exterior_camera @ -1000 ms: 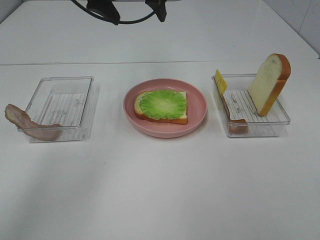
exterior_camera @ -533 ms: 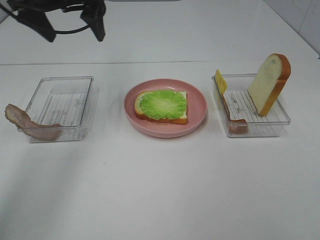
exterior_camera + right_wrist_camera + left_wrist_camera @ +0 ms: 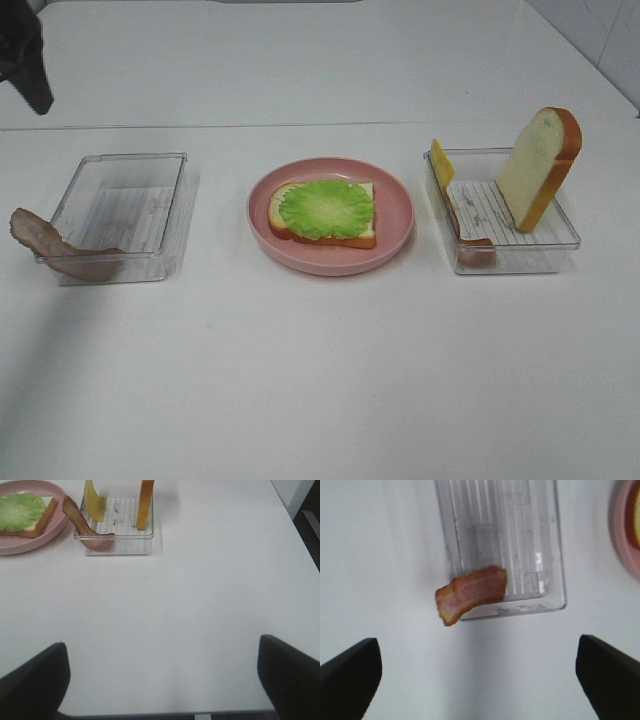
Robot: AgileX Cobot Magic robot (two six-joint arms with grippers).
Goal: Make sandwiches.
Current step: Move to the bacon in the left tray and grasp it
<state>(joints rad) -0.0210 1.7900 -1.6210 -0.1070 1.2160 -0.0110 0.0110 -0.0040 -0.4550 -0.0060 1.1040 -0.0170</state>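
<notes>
The white table (image 3: pixel 320 400) carries everything, and the pink plate (image 3: pixel 400 205) at its middle is taken as the mark for all places. Well to the left of the plate, the left gripper (image 3: pixel 479 647) hangs high with its jaws spread wide and nothing between them. The right gripper (image 3: pixel 162 677), well apart from the plate on its right side, is likewise wide and empty. The left clear tray (image 3: pixel 120 200) is set left of the plate and the right clear tray (image 3: pixel 560 240) right of it. On the plate a bread slice (image 3: pixel 330 240) is laid flat under the lettuce leaf (image 3: pixel 325 208). The other bread slice (image 3: pixel 540 165) is leaned upright in the right clear tray, at the wall far from the plate. The step in hand is judged to be the fetching of the bacon strip (image 3: pixel 470 594), which is draped over a corner of the left clear tray on the side away from the plate, with one end inside and one end outside. The jaws should be turned across the narrow width of the strip and closed on the part that is lifted by the tray wall, so that the light tray is not pushed or dragged. The strip should then be raised clear before it is carried to the plate and laid flat on the lettuce. A second bacon strip (image 3: pixel 470 240) and the yellow cheese slice (image 3: pixel 441 163) are left at the plate-side wall of the right clear tray.
</notes>
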